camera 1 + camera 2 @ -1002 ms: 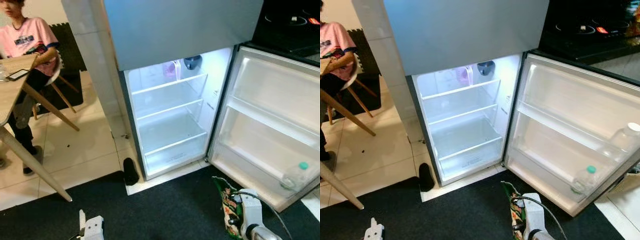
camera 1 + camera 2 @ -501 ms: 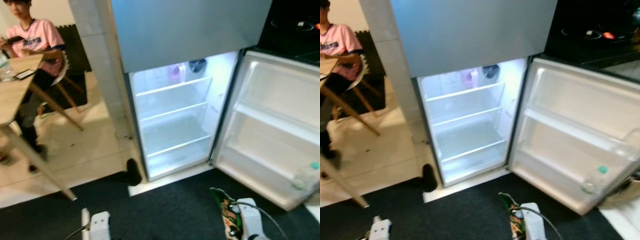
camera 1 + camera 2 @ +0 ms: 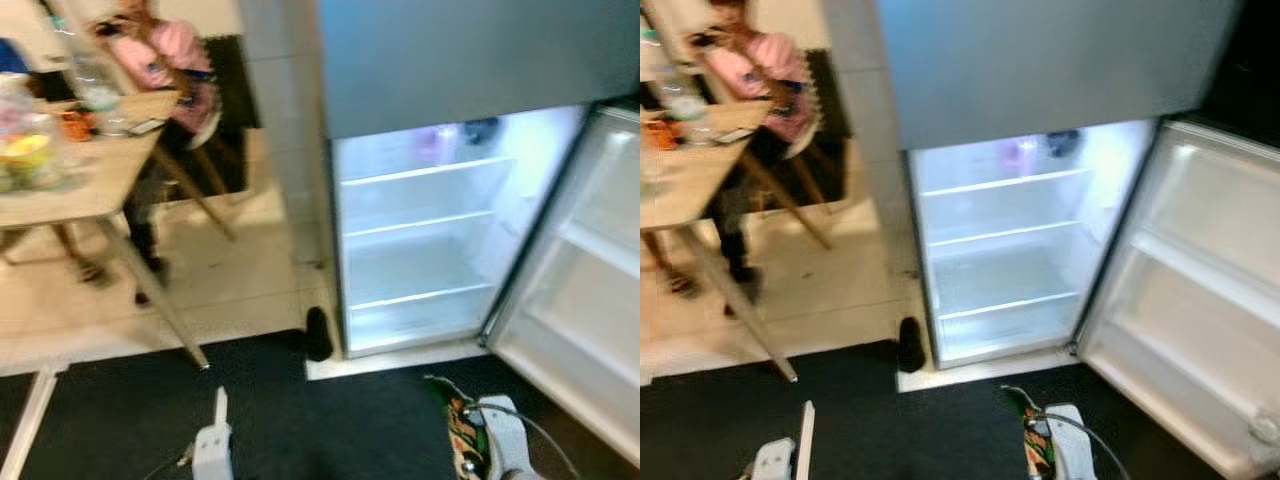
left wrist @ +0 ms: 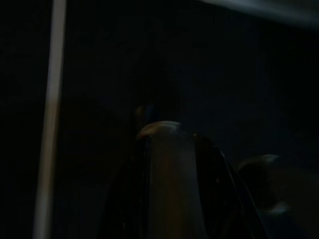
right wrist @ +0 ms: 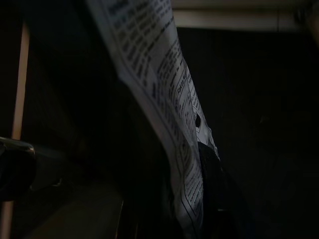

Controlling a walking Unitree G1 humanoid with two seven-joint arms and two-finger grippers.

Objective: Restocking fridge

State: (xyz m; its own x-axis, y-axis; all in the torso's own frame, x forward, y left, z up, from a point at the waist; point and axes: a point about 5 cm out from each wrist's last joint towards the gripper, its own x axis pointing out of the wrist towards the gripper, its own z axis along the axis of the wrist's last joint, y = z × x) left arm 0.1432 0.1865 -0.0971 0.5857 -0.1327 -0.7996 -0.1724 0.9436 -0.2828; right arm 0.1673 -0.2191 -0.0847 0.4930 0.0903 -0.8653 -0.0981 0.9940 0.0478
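Note:
The fridge (image 3: 420, 240) stands open and lit, its shelves bare except for a pink container (image 3: 440, 143) and a dark item (image 3: 482, 128) on the top shelf. Its door (image 3: 600, 300) swings out on the right, with a clear bottle (image 3: 1265, 428) low in a door shelf. My right gripper (image 5: 199, 164) is shut on a colourful snack bag (image 3: 460, 430), held low in front of the fridge above the dark mat. The bag's printed back (image 5: 169, 99) runs across the right wrist view. My left arm (image 3: 210, 450) hangs idle at the lower left; its wrist view is very dark.
A wooden table (image 3: 90, 190) with bottles and food stands at the left, and a person in a pink shirt (image 3: 165, 60) sits behind it. A black object (image 3: 318, 333) lies at the fridge's foot. A dark mat (image 3: 300, 420) covers the floor before me, pale tiles beyond.
The camera has swung left: the fridge now sits further right in the picture and the table has come into view. The snack bag stays in my right gripper.

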